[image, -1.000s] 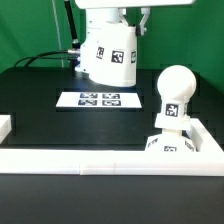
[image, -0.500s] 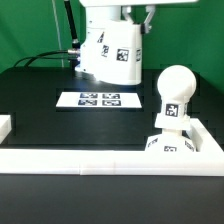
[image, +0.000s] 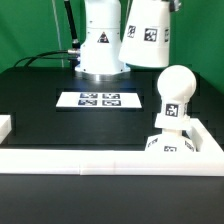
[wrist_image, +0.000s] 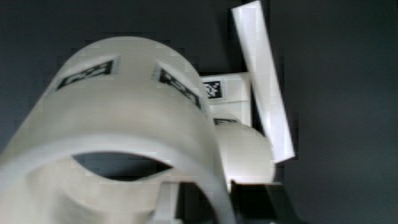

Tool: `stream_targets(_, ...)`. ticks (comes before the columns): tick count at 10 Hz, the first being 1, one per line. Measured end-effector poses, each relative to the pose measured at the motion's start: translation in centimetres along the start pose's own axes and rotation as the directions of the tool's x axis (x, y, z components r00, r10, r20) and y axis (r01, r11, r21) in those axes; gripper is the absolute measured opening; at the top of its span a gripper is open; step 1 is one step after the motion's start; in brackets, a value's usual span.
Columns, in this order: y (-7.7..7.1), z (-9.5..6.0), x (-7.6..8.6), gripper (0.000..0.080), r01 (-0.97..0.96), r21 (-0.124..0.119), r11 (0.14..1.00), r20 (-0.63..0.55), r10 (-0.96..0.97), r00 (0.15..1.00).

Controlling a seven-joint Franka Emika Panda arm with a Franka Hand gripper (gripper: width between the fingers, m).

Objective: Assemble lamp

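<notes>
The white cone-shaped shade (image: 148,33) hangs in the air, tilted, above and to the left of the bulb. My gripper (image: 171,6) shows only at the top edge, shut on the shade's rim. The ball-topped bulb (image: 175,94) stands upright on the square base (image: 176,143) at the exterior view's right. In the wrist view the shade (wrist_image: 125,120) fills much of the picture's left half. Its wall sits between the dark fingers (wrist_image: 256,204) of my gripper (wrist_image: 219,203). Tags of the bulb or base (wrist_image: 217,88) peek out past the shade.
The marker board (image: 99,99) lies mid-table on the black surface. The big white robot pedestal (image: 100,40) stands behind it. A low white wall (image: 90,158) runs along the front edge, with a white block (image: 5,127) at the exterior view's left.
The shade has moved up and toward the exterior view's right, from in front of the pedestal to the upper left of the bulb. Bulb and base have not moved.
</notes>
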State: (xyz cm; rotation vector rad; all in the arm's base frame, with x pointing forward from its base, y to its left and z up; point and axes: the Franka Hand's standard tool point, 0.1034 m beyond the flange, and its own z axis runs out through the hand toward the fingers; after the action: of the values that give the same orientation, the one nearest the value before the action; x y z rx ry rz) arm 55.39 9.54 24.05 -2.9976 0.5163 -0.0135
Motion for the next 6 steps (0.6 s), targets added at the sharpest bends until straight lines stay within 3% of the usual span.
stream_targets(3,-2.3,-1.0,1.7,0.0045,-0.008,0.012,1.0,-0.016,0.008,1.0)
stream_targets(6,-3.7,0.6,3.6,0.0045,0.001,0.007,1.0,-0.016,-0.001,1.0)
